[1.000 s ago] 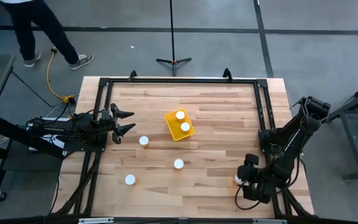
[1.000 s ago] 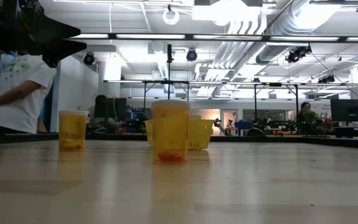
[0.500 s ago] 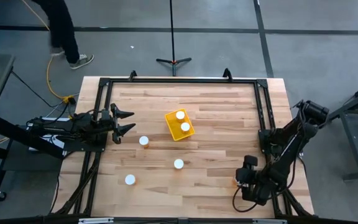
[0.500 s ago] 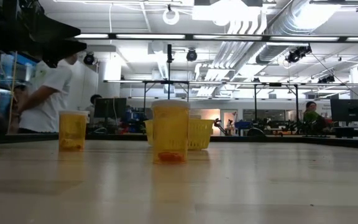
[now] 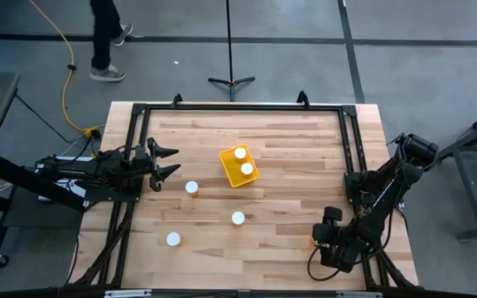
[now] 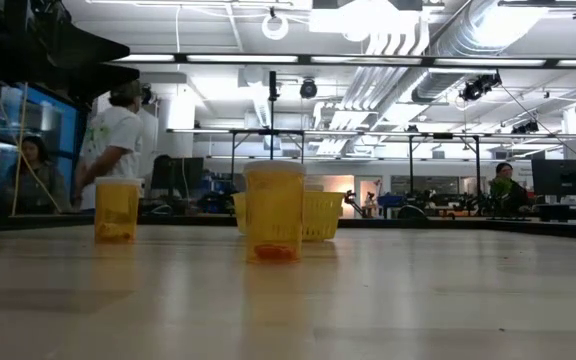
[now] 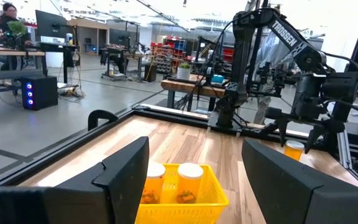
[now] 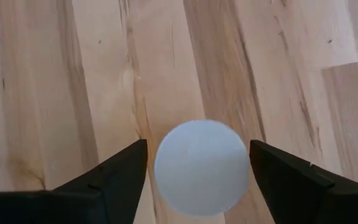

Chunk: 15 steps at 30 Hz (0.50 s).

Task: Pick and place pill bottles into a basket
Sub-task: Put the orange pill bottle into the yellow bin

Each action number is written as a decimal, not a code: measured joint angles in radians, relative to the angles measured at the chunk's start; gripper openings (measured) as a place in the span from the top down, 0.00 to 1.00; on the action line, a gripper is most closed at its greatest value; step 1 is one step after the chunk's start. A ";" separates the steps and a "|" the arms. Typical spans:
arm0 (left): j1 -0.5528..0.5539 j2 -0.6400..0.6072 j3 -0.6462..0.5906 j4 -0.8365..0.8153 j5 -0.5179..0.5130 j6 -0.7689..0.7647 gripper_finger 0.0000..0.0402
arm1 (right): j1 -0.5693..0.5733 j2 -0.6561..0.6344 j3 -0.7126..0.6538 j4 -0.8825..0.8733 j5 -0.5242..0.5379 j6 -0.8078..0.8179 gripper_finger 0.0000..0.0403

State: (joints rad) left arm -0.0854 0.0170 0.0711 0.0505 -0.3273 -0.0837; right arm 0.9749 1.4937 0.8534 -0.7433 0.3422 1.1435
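Wooden tabletop (image 5: 288, 165) carries all task items. Nearest the front edge, the right gripper (image 5: 328, 240) hangs over a pill bottle at the front right (image 7: 294, 150); since the earlier frames the arm has come down slightly. In the right wrist view the white cap (image 8: 201, 168) sits between the two fingers (image 8: 114, 180), which stand apart on either side of it without touching.

Three loose pill bottles stand in the open: one at front left (image 5: 173, 239), one near the centre front (image 5: 238, 218), one farther back to the left (image 5: 191, 188). None has shifted.

Farther back, the yellow basket (image 5: 230, 175) lies at an angle near the table's middle. It holds two bottles, upright and side by side (image 5: 240, 153) (image 5: 247, 169).

At the left edge, the left gripper (image 5: 164, 162) waits level with the basket, fingers spread, unchanged.

Beyond the table, a person (image 5: 106, 37) has walked farther along the floor.
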 joint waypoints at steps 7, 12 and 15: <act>0.000 0.000 0.000 0.000 0.000 0.000 0.27 | 0.000 0.000 0.000 0.000 -0.011 0.000 0.39; 0.000 0.000 0.000 0.000 0.000 0.000 0.27 | 0.000 0.000 0.000 0.000 -0.010 0.000 0.45; 0.000 0.000 0.000 0.000 0.000 0.000 0.27 | 0.000 0.000 0.000 -0.001 -0.011 0.000 0.48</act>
State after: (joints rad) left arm -0.0855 0.0170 0.0711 0.0505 -0.3271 -0.0837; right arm 0.9749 1.4937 0.8536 -0.7438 0.3313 1.1435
